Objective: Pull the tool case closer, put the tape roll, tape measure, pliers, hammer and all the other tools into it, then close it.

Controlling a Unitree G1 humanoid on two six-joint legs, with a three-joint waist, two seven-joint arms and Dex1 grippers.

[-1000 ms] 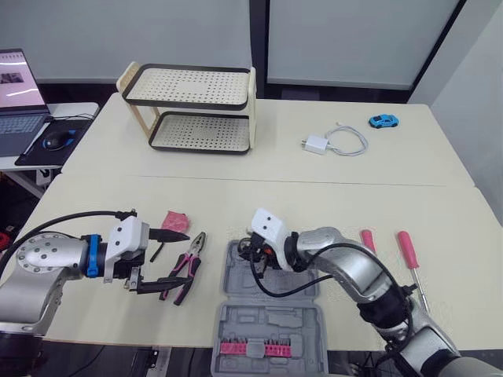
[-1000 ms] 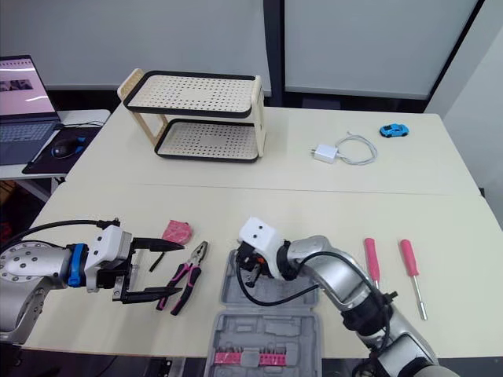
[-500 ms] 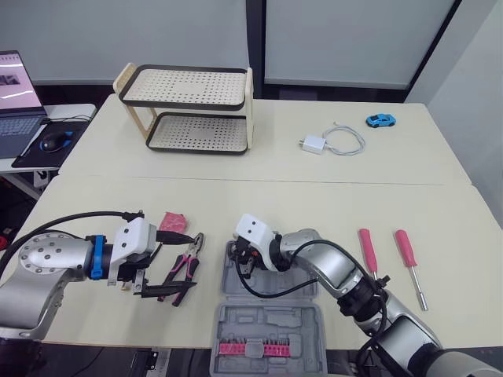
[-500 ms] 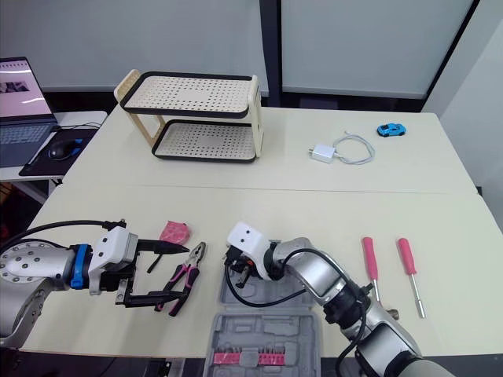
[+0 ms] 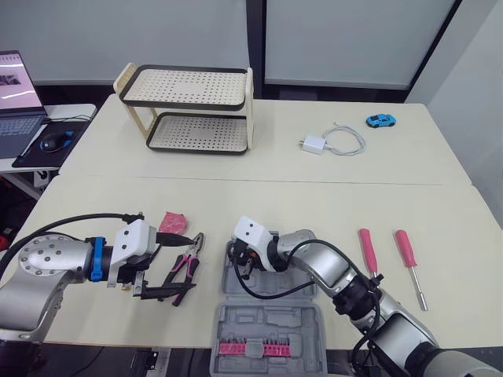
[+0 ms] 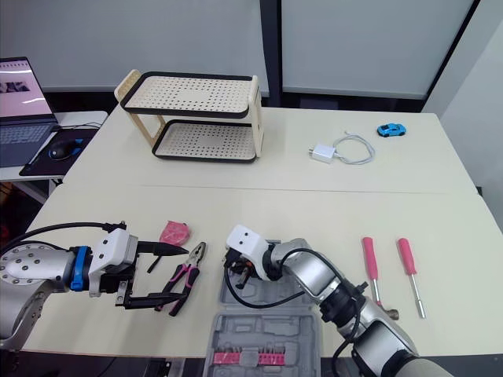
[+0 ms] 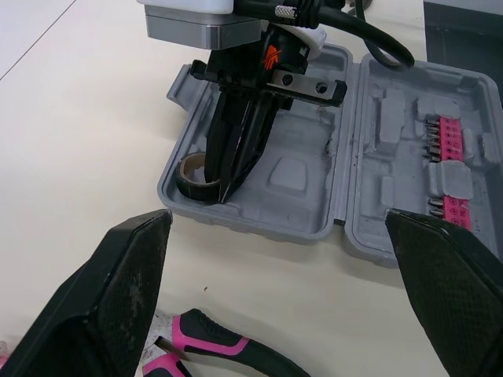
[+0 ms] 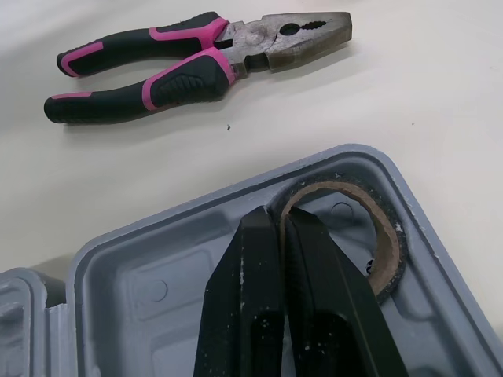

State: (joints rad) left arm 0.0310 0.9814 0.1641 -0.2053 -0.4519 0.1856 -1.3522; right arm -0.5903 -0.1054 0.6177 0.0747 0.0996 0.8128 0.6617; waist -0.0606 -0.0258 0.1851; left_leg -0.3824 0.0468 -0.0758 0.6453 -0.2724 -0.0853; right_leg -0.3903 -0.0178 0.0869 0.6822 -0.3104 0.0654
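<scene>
- Grey plastic tool case: lies open and flat on the cream table, at its near edge; a row of pink bits sits in the near half.
- Brown cardboard-cored tape roll: lies flat in the corner of the case's far half.
- My right gripper: down inside that corner, fingers pinched on the roll's wall, one inside the ring and one outside.
- Black-and-pink-handled pliers: on the table just beside the case, untouched.
- My left gripper: fingers spread wide, over the pliers.
- Pink-handled screwdriver and pink-handled hammer: on the table, on my right.
</scene>
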